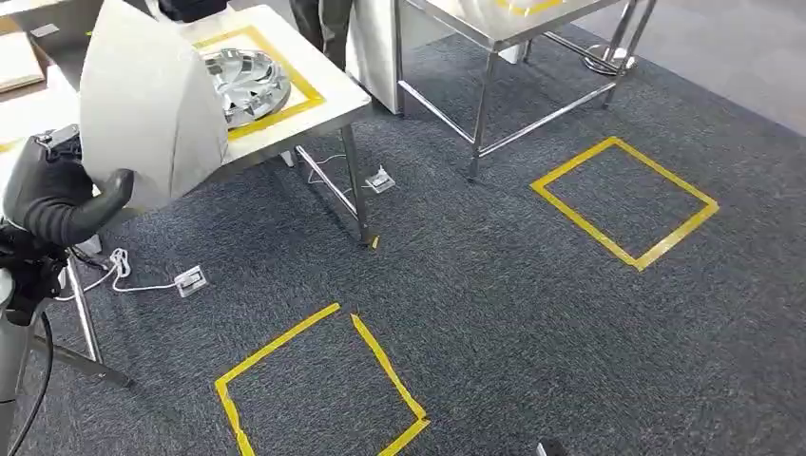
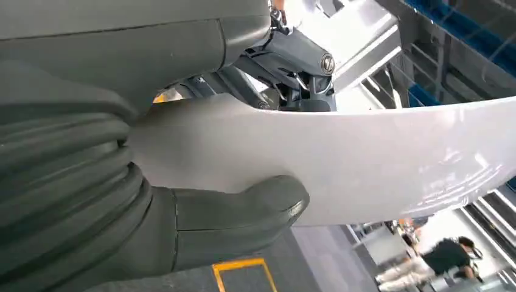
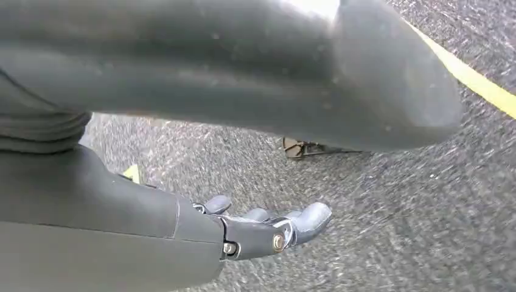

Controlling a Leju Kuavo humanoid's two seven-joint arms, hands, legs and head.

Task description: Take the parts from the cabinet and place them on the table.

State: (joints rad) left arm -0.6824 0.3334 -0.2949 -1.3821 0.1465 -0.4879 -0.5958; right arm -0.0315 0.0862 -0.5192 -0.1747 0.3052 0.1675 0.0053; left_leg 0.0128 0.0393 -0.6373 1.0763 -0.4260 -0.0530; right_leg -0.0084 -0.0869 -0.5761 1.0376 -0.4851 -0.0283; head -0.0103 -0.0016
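Left hand [image 1: 59, 195]: you are seeing it at the 9 o'clock edge of the head view, gripping a white curved panel [image 1: 147, 104]; the thumb is lying across the panel's lower edge. The panel is standing tilted above the hand and is hiding part of the white table [image 1: 333, 90] behind it, so you cannot tell whether it is touching the tabletop.

Left wrist view: the same panel [image 2: 365, 164] is running as a broad white band, with the thumb [image 2: 243, 210] pressing on one face and the darker fingers reaching over the other. The panel's far end is running out of frame here. A blurred person [image 2: 438, 258] is showing small beyond it.

Silver wheel cover [image 1: 247, 85]: lying on the table inside a yellow tape frame, at 11 o'clock in the head view; its left side is being covered by the panel.

Right hand [image 3: 274, 228]: you are seeing it in the right wrist view, hanging over grey carpet [image 3: 365, 201], fingers apart and holding nothing. The picture is motion-blurred.

Floor items in the head view: two yellow tape squares [image 1: 623, 199] [image 1: 318, 389], a white cable with a socket block [image 1: 190, 280], and a steel table frame [image 1: 494, 57] at 1 o'clock, cut off at the top.
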